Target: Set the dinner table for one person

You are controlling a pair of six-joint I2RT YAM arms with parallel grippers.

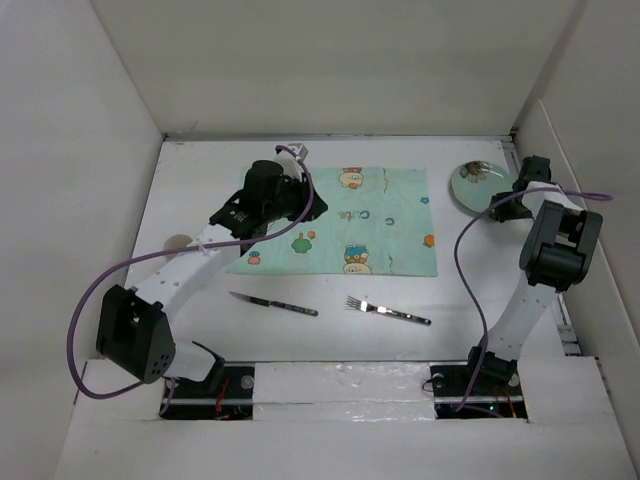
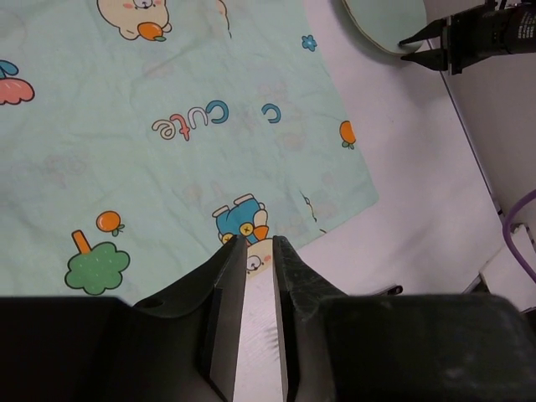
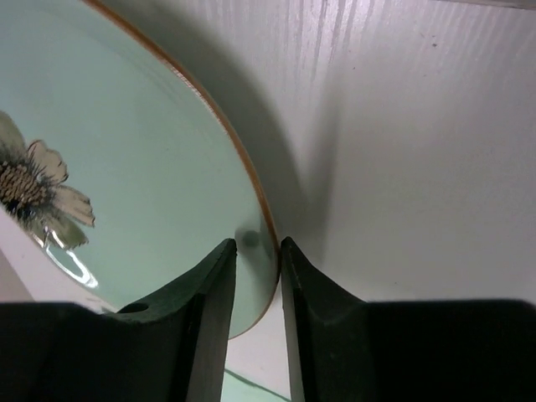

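Note:
The white dinner table [image 1: 330,345] carries a mint-green cartoon placemat [image 1: 350,220] at its middle back. A mint plate with a flower print [image 1: 478,185] is at the back right. My right gripper [image 1: 497,207] is closing on the plate's rim [image 3: 270,251], one finger over the face and one outside the edge [image 3: 258,244]. My left gripper [image 1: 305,205] hovers over the placemat [image 2: 193,151], its fingers a narrow gap apart with nothing between them [image 2: 255,241]. A knife [image 1: 272,303] and a fork [image 1: 387,311] lie on the table in front of the placemat.
White walls close the table in on the left, back and right [image 1: 60,200]. Purple cables [image 1: 462,270] loop from both arms. The plate [image 2: 381,21] and the right gripper [image 2: 414,48] also show at the top right of the left wrist view.

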